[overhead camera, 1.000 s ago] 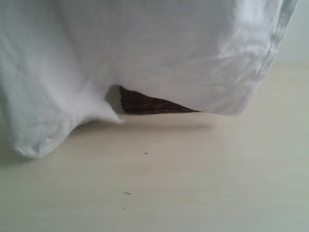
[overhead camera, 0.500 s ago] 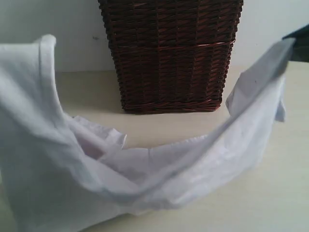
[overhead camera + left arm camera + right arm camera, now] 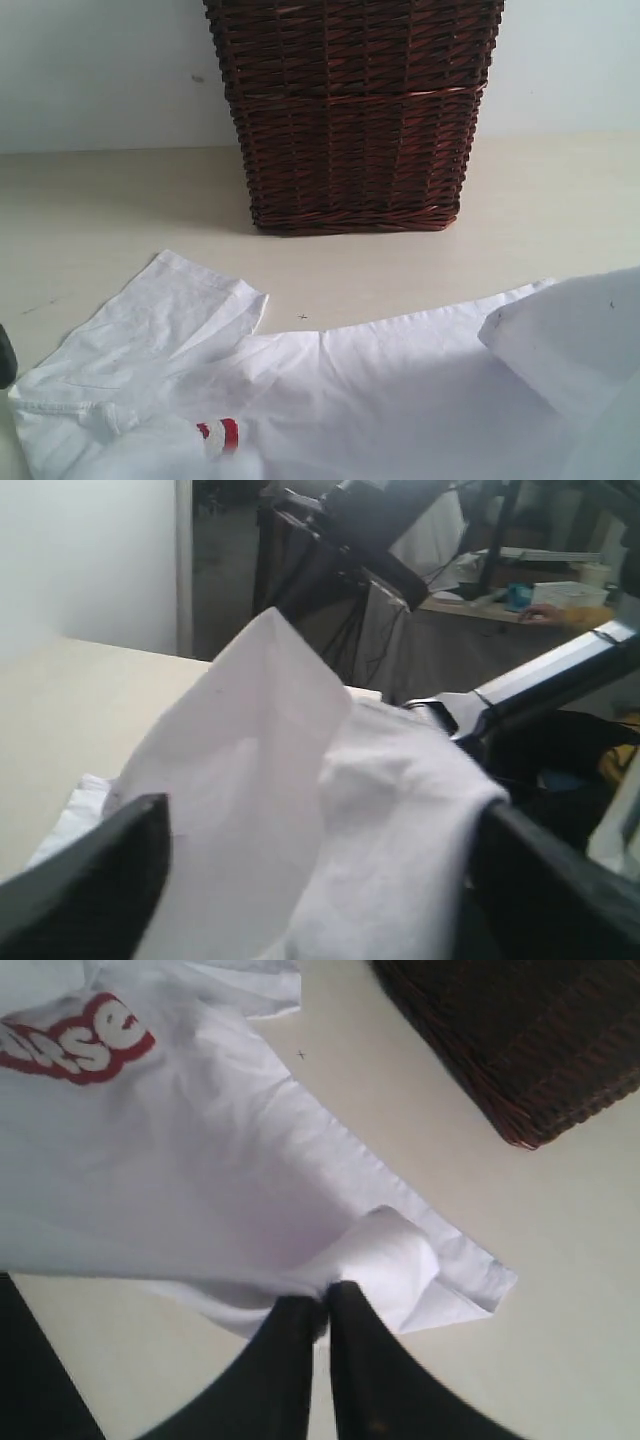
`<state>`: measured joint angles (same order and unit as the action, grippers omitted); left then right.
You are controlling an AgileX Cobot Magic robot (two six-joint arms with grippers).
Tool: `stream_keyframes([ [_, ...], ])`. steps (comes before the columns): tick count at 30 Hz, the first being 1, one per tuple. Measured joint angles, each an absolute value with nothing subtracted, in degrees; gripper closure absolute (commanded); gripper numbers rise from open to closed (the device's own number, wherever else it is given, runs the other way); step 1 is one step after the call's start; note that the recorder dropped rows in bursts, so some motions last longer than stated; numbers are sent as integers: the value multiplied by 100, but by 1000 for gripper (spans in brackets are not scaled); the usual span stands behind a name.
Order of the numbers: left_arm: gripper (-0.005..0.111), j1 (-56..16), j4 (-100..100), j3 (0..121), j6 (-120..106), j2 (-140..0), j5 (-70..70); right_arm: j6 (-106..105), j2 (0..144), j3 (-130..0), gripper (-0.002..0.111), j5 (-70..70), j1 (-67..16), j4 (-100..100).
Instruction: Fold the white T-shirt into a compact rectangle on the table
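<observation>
Your right end effector point(image 3: 327, 1312) is clamped on a small pinch of the white T-shirt point(image 3: 180, 1160). Its 2 fingers are pressed together, with cloth bunched just beyond the tips, close to the hem corner point(image 3: 470, 1285). Your left end effector point(image 3: 320, 825) is different: its 2 fingers stand wide apart with white cloth heaped between and over them, so it looks open and grips nothing.

The shirt lies mostly flat on the worktop point(image 3: 560, 200) in front of the wicker basket point(image 3: 355, 110). 1 sleeve point(image 3: 185, 305) is spread toward the basket and the red patch point(image 3: 75, 1040) faces up. The side under your right arm is raised in a loose flap point(image 3: 570, 345).

The step in hand looks like laying the shirt out smooth before the 1st fold. Keep the right pinch firm and draw the hem outward, low over the worktop, until the flap loses its slack. Then lower it and let go only once the cloth rests flat. Take the left end effector up and clear of the heap gently, since soft cotton can catch on a finger and drag the near side out of line. On this smooth surface the whole shirt may slide instead of stretching, so pull slowly and stay well away from the basket
</observation>
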<state>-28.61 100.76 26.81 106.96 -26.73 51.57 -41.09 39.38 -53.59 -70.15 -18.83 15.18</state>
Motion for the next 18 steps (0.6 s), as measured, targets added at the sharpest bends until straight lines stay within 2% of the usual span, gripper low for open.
stream_keyframes([
  [4,12,-2861,10076,2681,10757,-2673,5674,-4086,3798,-5359,95,-7015,-1883,1606],
  [7,12,-2861,10076,2681,10716,-2673,5460,-4076,3591,-5359,95,-7015,-1883,1506],
  [9,16,-2861,10076,2745,10693,-2673,4725,-4014,3521,-5359,95,-7015,-1883,1248],
  [10,20,-2861,10063,2760,10791,-2673,3816,-3801,3518,-5359,95,-6993,-1883,1138],
  [13,48,-2861,10052,2769,11619,-3141,2375,-2794,3675,-5359,96,-6151,-1883,1101],
  [16,86,-2861,10028,2769,11804,-4465,2281,-2332,4405,-5359,108,-5967,-1883,1272],
  [18,106,-2861,10028,2769,11700,-5552,2259,-2207,5191,-5359,108,-5932,-1883,1402],
])
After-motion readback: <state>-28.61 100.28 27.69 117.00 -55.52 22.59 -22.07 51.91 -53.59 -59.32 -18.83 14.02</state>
